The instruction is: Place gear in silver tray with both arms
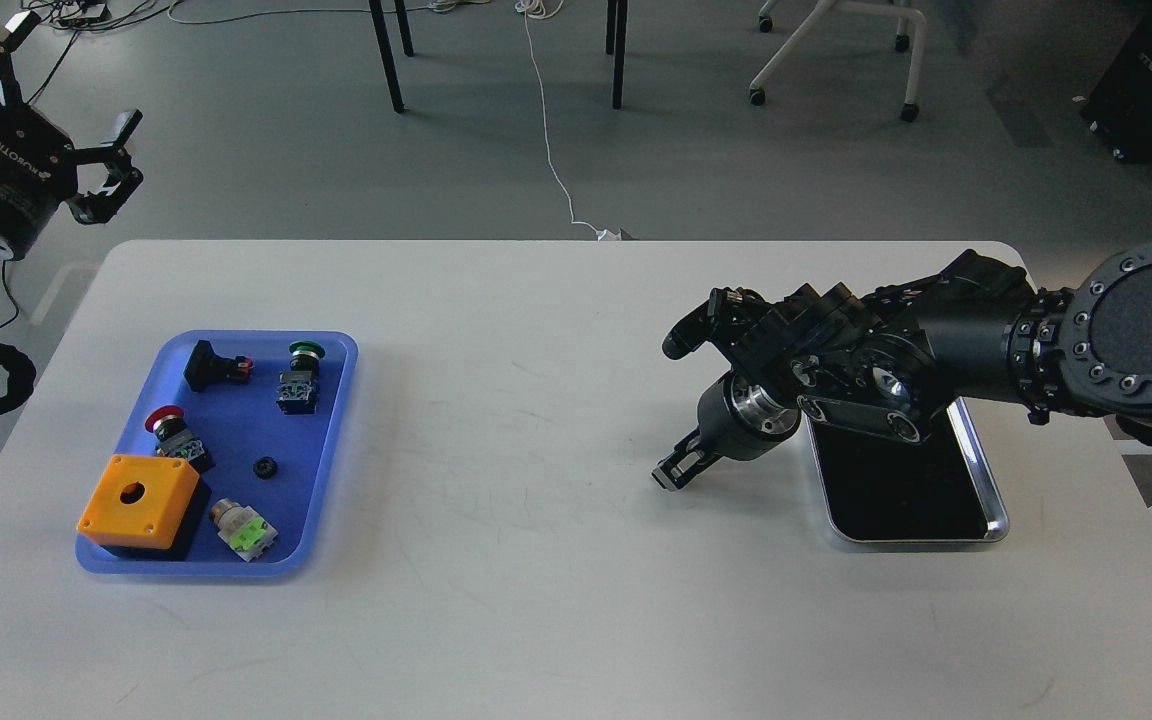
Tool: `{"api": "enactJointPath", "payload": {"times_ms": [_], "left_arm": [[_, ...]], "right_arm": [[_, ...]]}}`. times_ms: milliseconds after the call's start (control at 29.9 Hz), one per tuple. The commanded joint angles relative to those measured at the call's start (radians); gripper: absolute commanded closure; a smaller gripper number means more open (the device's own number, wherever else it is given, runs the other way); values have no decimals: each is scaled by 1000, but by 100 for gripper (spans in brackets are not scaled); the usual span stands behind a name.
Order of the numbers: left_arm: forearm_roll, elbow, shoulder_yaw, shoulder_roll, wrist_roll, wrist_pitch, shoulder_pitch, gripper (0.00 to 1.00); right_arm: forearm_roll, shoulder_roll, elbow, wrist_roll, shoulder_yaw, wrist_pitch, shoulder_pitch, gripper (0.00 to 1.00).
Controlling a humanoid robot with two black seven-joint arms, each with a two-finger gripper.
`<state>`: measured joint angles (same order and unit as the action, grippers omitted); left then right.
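Note:
A small black gear (264,467) lies in the blue plastic tray (334,440) at the table's left. The silver tray (994,505), with its dark mirror-like bottom, sits at the right, and my right arm hides its far end. My left gripper (76,80) is open and empty. It hangs off the table's far left corner, well away from the gear. My right gripper (678,468) points down and left just above the table, to the left of the silver tray. Its dark fingers look close together and I see nothing in them.
The blue tray also holds an orange box with a hole (139,501), a red push button (169,428), a green push button (301,372), a black switch part (216,366) and a green-white switch block (246,531). The white table (496,480) spans the view. Chair and table legs stand on the floor behind.

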<state>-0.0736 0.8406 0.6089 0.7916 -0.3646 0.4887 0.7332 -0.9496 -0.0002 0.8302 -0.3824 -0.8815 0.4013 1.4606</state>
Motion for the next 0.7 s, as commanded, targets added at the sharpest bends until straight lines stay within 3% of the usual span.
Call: {"api": "enactJointPath", "payload": {"times_ms": [0, 201, 669], "left_arm": [[0, 0, 0, 0, 1, 0, 0, 2], [0, 0, 2, 5, 1, 0, 2, 2], [3, 2, 3, 23, 3, 0, 6, 2]], "right_arm": [[-1, 0, 1, -1, 0, 4, 0, 82], [-1, 0, 1, -1, 0, 5, 1, 88], [3, 0, 52, -3, 6, 8, 110, 88]]}}
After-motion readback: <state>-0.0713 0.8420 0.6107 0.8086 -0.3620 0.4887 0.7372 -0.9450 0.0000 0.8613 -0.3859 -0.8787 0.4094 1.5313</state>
